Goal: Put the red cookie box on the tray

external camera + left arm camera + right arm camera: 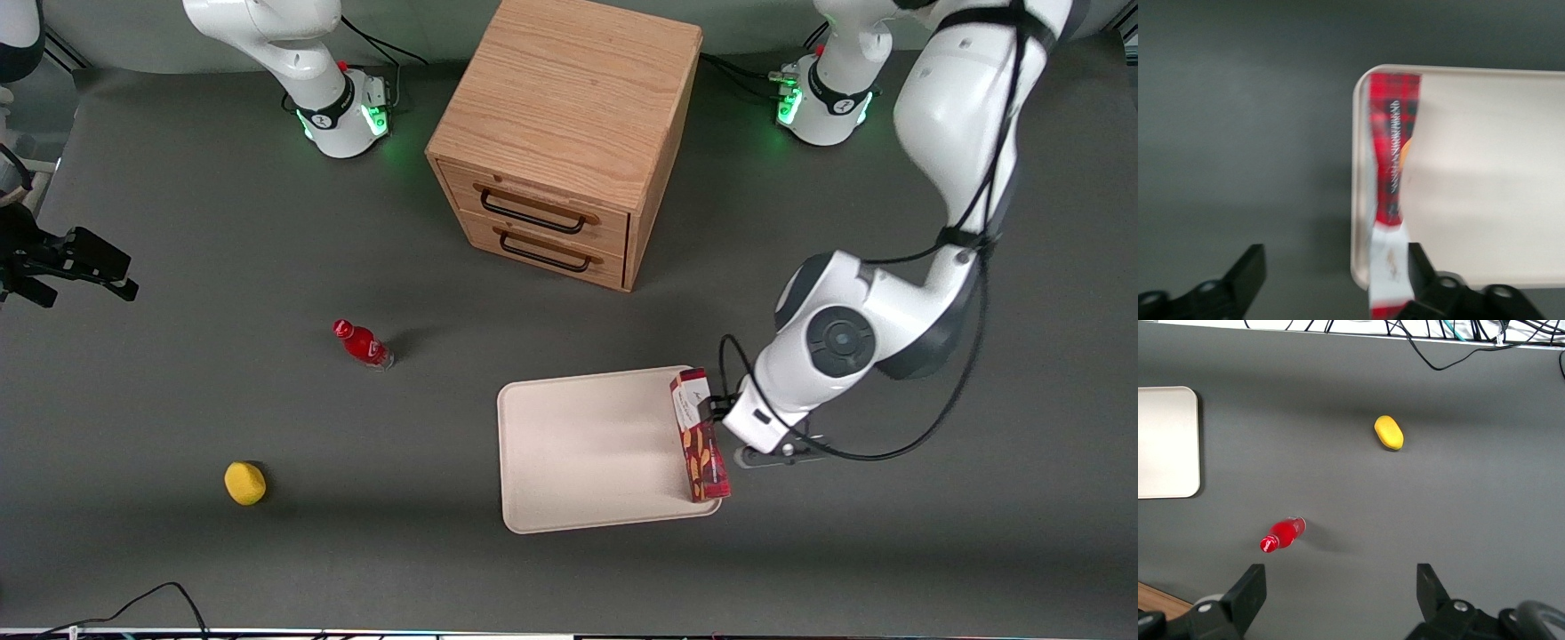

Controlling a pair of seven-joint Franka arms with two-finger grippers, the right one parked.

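Hand [711,411] open beside red cookie box [700,437], tray [587,453] edge

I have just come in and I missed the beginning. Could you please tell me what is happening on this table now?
The left arm's tool is at the red cookie box, which stands on its long edge along the tray rim nearest the working arm. The tool is open: one finger touches the box, the other is well apart. A red bottle, a yellow object and a wooden drawer cabinet stand elsewhere.

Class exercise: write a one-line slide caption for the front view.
Open gripper beside red cookie box, standing on edge along the tray rim.
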